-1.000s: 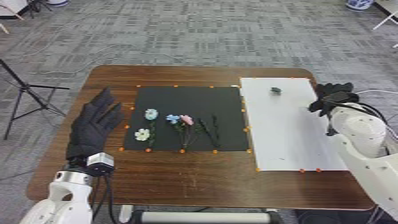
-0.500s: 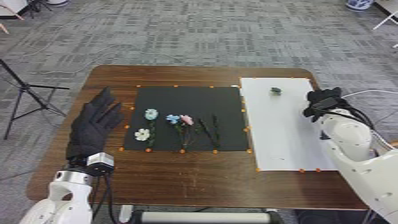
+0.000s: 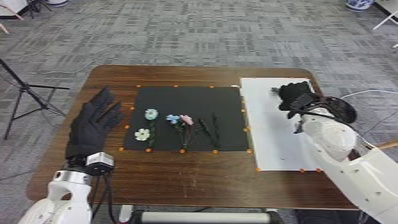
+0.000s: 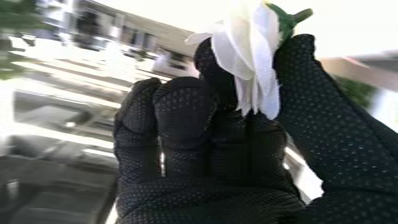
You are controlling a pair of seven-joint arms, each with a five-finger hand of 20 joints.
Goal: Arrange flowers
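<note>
White flower [image 4: 253, 60], grasped between the thumb and fingers of the right hand [image 3: 298, 96], its green base beside the thumb tip. The hand is above the far right part of a white sheet [image 3: 282, 142], its fingers near a small dark green object [image 3: 275, 90]. To the left of the sheet, a black mat [image 3: 191, 97] bears a pale blue flower [image 3: 151, 114], a cream flower [image 3: 142, 134] nearer the robot, a blue flower [image 3: 173, 119] just beside a pink flower [image 3: 187, 120], and dark stems [image 3: 215, 131] to their right. Left hand [image 3: 86, 127]: open, fingers extended, at the left side of the brown table [image 3: 178, 187].
</note>
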